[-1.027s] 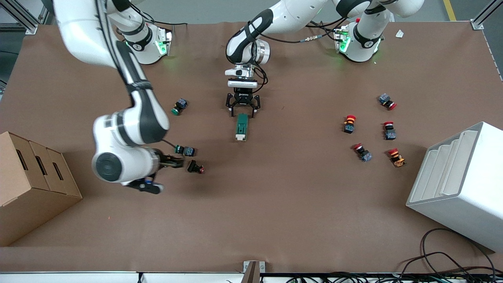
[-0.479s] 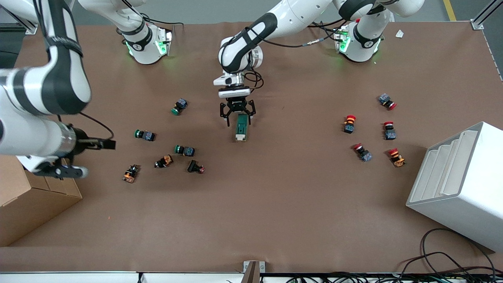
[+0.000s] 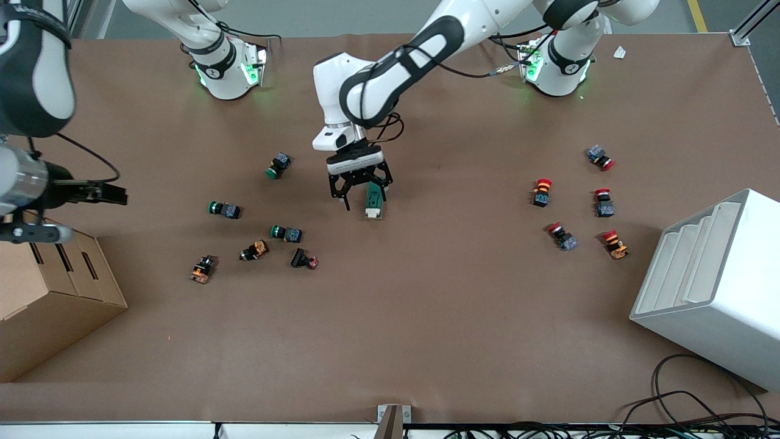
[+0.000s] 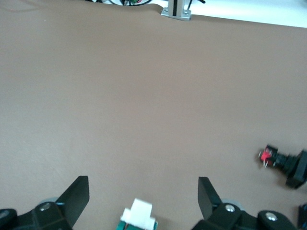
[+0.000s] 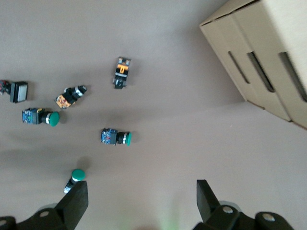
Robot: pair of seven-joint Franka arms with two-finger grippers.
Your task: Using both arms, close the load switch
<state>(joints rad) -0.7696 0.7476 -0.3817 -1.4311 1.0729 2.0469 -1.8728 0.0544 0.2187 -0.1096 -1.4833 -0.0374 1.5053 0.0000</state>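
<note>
The load switch (image 3: 373, 204) is a dark-green oblong block lying near the table's middle, its white sliding piece at the end nearer the front camera. My left gripper (image 3: 364, 190) is open and raised in the air, clear of the switch. In the left wrist view the white end (image 4: 139, 215) shows between the spread fingers (image 4: 76, 194). My right gripper (image 3: 114, 194) is open and empty, up in the air over the right arm's end of the table beside the cardboard box (image 3: 55, 292).
Several green, orange and black push buttons (image 3: 286, 233) lie toward the right arm's end, also in the right wrist view (image 5: 115, 137). Several red-capped buttons (image 3: 542, 192) lie toward the left arm's end. A white rack (image 3: 713, 280) stands there too.
My left gripper has risen up and away from the switch. My right arm has swung away from the buttons toward the cardboard box.
</note>
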